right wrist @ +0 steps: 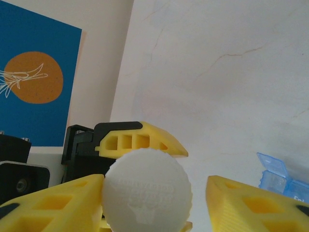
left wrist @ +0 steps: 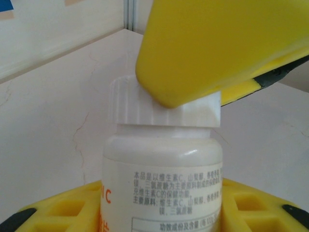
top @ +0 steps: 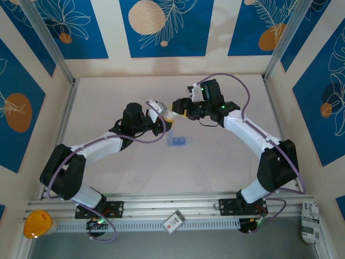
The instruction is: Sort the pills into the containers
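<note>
My left claw [left wrist: 161, 209] clamped on white plastic orange-print bottle [left wrist: 161, 164], my right claw [right wrist: 155, 189] part-open straddling its ribbed white cap [right wrist: 147, 193], translucent blue pill box [top: 177, 141] at middle of worktop [top: 215, 172]

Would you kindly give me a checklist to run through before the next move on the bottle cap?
1. Left tool clamps white plastic bottle with orange print: ok.
2. White ribbed cap sits between fingers of the right tool: ok.
3. Both fingers touch the cap: not ok, gap at one side.
4. Translucent blue plastic pill box lies apart from both tools: ok.
5. Cap already loosened: cannot tell.
</note>
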